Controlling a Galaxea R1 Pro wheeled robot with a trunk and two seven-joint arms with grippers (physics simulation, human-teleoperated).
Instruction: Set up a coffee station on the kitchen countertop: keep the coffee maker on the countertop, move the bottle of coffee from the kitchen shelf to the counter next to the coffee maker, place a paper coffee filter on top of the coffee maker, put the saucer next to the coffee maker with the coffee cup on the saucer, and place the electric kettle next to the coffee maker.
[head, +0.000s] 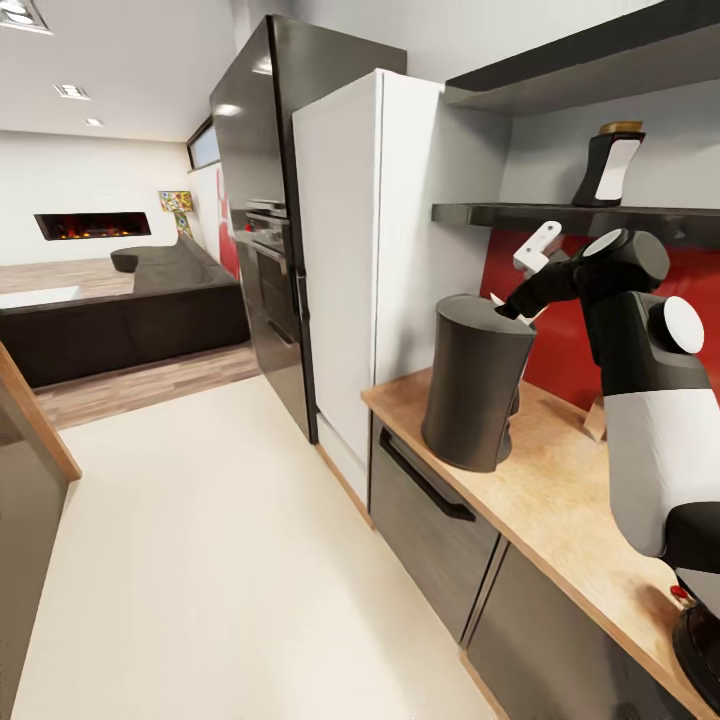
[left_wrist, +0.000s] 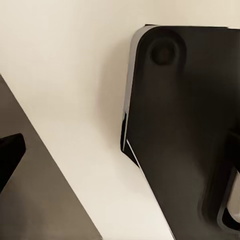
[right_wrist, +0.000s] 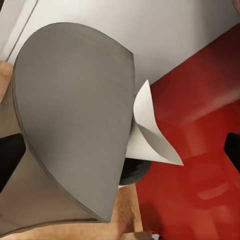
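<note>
- Right arm (head: 650, 400): occupies the right side of the head view, reaching from lower right up toward centre right, with the right hand (head: 515, 305) at the rear top edge of the coffee maker.
- Desk (head: 560, 490): a wooden counter running from the centre to the lower right of the head view.
- Coffee maker (head: 472, 380): a dark grey cylinder standing upright on the desk, right of centre. It fills the left half of the right wrist view.
- Paper coffee filter (right_wrist: 147, 132): a white folded cone, centre of the right wrist view, lying just beside the coffee maker's rim, apparently not yet on the top.
- State of the right hand: its two dark fingertips show at the left and right edges of the right wrist view. It is spread and does not pinch the filter.
- Left hand: one dark fingertip (left_wrist: 10, 155) shows at the left edge of the left wrist view; its state cannot be told.
- Judgement, step in hand: placing the filter on top of the coffee maker.
- Recommendation: bring the filter over the flat top, lower until it rests, release only then, and avoid nudging the cylinder.
- Shelf (head: 570, 213), upper right: a dark container (head: 612, 165), possibly the bottle of coffee, stands there.
</note>
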